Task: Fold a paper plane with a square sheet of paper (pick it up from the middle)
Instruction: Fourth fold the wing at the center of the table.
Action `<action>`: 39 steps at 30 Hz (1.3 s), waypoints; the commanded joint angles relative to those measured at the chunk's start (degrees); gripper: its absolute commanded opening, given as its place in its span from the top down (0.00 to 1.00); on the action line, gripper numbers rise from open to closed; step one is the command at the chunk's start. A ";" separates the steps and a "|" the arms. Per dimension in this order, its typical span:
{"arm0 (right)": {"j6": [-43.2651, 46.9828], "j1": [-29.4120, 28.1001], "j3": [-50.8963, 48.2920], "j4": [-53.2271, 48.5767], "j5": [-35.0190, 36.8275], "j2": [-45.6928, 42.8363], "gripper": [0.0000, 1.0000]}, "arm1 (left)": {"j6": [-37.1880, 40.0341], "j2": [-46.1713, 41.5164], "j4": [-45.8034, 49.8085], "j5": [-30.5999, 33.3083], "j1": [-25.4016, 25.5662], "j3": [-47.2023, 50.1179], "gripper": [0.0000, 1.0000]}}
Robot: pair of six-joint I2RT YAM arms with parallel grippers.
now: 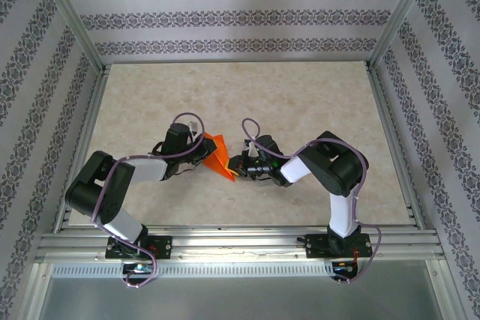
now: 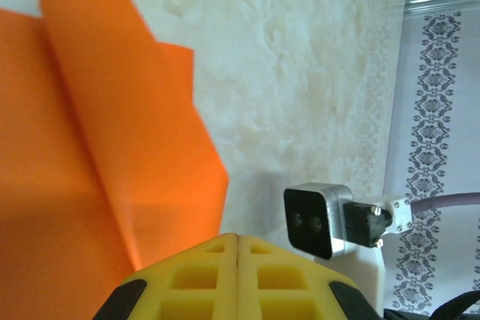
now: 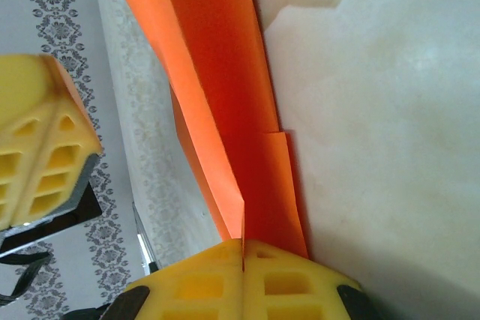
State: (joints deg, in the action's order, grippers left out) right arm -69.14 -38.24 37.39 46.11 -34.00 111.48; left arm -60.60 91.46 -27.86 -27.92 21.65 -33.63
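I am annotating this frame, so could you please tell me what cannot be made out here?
Top view: paper too small, partly hidden by jaws; folds unreadable.
Left wrist: paper cut by left edge; pads hide whether left jaws pinch it.
Right wrist: paper runs off the top edge.

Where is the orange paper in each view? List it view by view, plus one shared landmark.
Top external: orange paper at centre, between both arms.
Left wrist: paper across the left half.
Right wrist: paper from top centre down to bottom centre.
Shared landmark: beige tabletop.
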 commanded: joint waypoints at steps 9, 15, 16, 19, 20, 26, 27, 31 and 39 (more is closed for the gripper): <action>-0.11 1.03 -0.83 -4.00 0.79 1.54 1.00 | -0.49 9.04 -4.57 -2.93 -0.18 -3.21 0.94; -0.29 1.21 -0.85 -4.01 0.34 1.55 1.00 | -0.49 10.28 -3.54 -1.35 -0.17 -3.31 0.94; -0.33 1.32 -0.82 -4.05 0.25 1.46 1.00 | -0.47 10.45 -3.52 -1.28 -0.19 -3.24 0.94; -0.24 1.28 -0.82 -4.13 0.34 1.37 1.00 | -0.57 10.95 -4.80 -2.44 -0.20 -3.54 0.94; -0.27 1.30 -0.91 -4.18 0.41 1.45 1.00 | -0.53 10.97 -5.16 -2.73 -0.20 -3.79 0.94; -0.38 1.36 -1.77 -3.66 1.29 1.34 1.00 | -1.18 9.55 -11.81 -4.21 -0.20 -2.01 0.81; -0.57 1.33 -2.00 -3.66 1.54 1.28 1.00 | -1.27 8.81 -11.75 -3.47 -0.19 -1.37 0.80; -1.17 1.41 -2.41 -3.66 2.18 0.95 1.00 | -0.40 3.69 -3.02 2.67 -0.21 0.84 0.82; -1.28 1.36 -1.97 -3.66 1.97 0.78 1.00 | -0.30 1.99 6.73 5.04 -0.21 0.99 0.87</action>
State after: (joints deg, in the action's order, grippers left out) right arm -70.37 -37.98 36.95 46.72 -34.15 111.48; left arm -61.47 94.70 -26.65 -24.91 21.65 -33.32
